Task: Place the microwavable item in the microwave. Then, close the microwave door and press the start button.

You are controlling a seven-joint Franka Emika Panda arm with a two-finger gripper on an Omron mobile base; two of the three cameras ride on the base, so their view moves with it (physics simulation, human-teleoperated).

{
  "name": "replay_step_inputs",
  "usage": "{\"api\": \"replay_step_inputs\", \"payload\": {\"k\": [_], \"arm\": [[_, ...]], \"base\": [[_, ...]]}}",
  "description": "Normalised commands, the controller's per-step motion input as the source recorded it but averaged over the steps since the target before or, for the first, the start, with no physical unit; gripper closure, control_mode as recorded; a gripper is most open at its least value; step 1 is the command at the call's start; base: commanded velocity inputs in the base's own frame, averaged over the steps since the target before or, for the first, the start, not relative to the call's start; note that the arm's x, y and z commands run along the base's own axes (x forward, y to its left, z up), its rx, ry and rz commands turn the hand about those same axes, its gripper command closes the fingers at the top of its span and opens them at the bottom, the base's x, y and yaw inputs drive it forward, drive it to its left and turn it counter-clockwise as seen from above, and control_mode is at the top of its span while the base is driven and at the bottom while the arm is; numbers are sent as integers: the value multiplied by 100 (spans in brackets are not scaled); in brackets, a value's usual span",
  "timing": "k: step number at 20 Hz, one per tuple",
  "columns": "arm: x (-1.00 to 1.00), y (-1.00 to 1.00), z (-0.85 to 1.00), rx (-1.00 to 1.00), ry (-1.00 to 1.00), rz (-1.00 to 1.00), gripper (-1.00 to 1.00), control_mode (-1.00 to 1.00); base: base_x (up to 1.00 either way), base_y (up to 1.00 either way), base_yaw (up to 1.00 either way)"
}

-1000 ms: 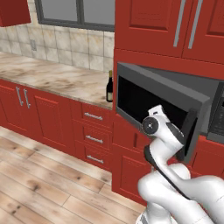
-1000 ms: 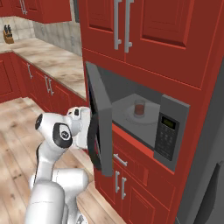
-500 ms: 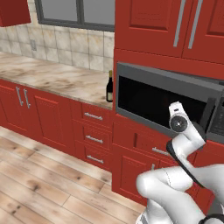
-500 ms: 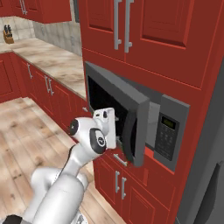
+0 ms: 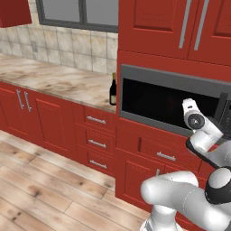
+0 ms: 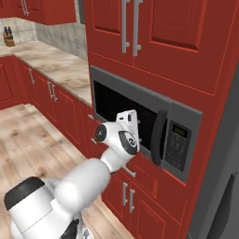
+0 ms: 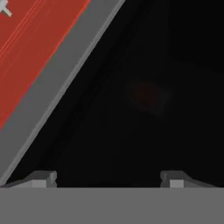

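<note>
A: Where is the tumbler?
B: Behind the microwave door's dark window — in the hand view a dim reddish smudge [image 7: 148, 95] shows through the glass, too dark to make out as a glass for certain. It sits inside the microwave [image 6: 144, 126].

A: And the microwave door?
B: The microwave door [image 5: 169, 103] lies flat against the front of the box in both base views, its black window facing out. Its vertical bar handle [image 6: 157, 137] stands just left of the control panel [image 6: 177, 142] in the right base view.

A: The end effector?
B: The end effector [image 7: 108, 177] is right up at the window, its two finger tips [image 7: 41, 177] spread wide apart with nothing between them. In the right base view the white hand [image 6: 123, 133] is right in front of the lower part of the door, beside the handle.

A: Anything round about?
B: A dark wine bottle [image 5: 113, 91] stands on the counter [image 5: 58, 81], just left of the microwave. Red cabinets [image 6: 154, 32] hang above, drawers [image 5: 97, 131] sit below the counter, and far off a knife block [image 6: 8, 37] stands by the tiled wall.
</note>
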Motion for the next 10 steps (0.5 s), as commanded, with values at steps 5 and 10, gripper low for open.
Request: {"api": "replay_step_inputs", "payload": {"k": [5,10], "arm": [[55,-25,38,5,4,-6,-100,-100],[17,-21,21,6,1,-3,-100,-100]], "base": [[0,0,0],[0,0,0]]}}
